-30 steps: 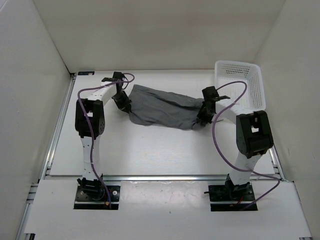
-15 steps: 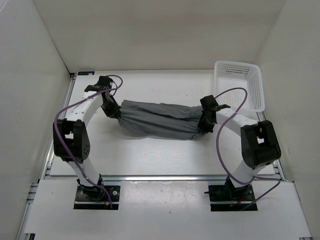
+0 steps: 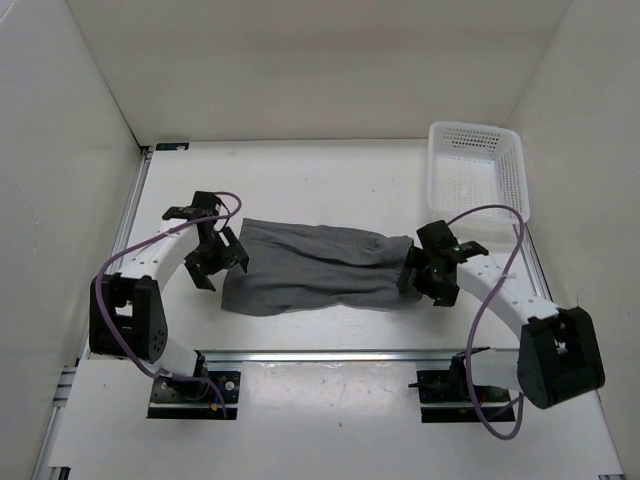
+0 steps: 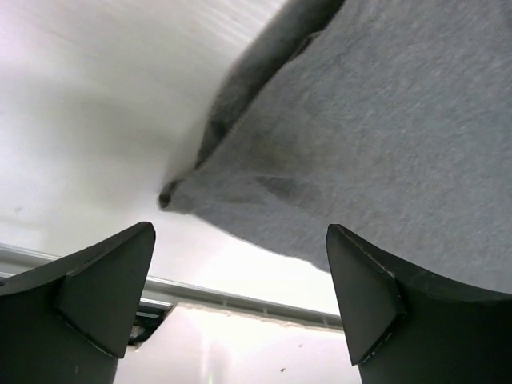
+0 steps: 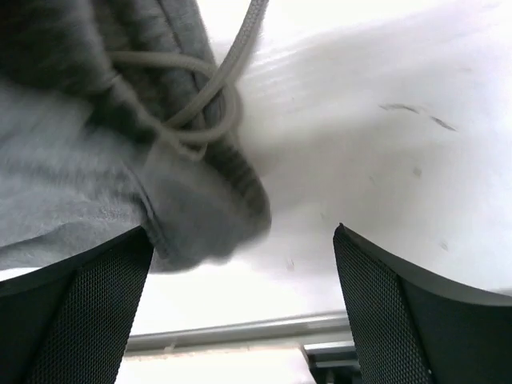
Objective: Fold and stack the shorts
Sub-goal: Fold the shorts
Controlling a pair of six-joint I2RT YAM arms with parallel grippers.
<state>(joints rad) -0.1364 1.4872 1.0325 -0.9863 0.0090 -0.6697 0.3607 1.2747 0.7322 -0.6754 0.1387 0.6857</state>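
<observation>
The shorts [image 3: 310,268] lie flat on the white table [image 3: 330,180], near its middle and towards the near edge, stretched left to right between the two grippers. They are a plain medium grey, folded into a wide, rough rectangle. The left end is broad and square-cut, and the right end narrows into a bunched waistband. The cloth looks like soft, matte jersey, with a few shallow creases running along its length.

The left gripper [image 3: 215,258] sits just beside the left edge with its black fingers spread wide and nothing between them. In its wrist view, a corner of the shorts [image 4: 384,136] shows a fine, slightly heathered knit and a rolled, doubled edge lying on the table.

The right gripper [image 3: 425,275] is at the waistband end, also spread wide and pinching nothing. Its wrist view shows thick gathered fabric and a pale round drawstring [image 5: 200,96] looped into a loose knot. From above, its fingertips may brush the cloth, but the contact is hard to judge.

A white plastic mesh basket [image 3: 480,170], rectangular with sloping walls, stands in the far right corner, well apart from the shorts. Purple cables [image 3: 480,215] arc over both arms.
</observation>
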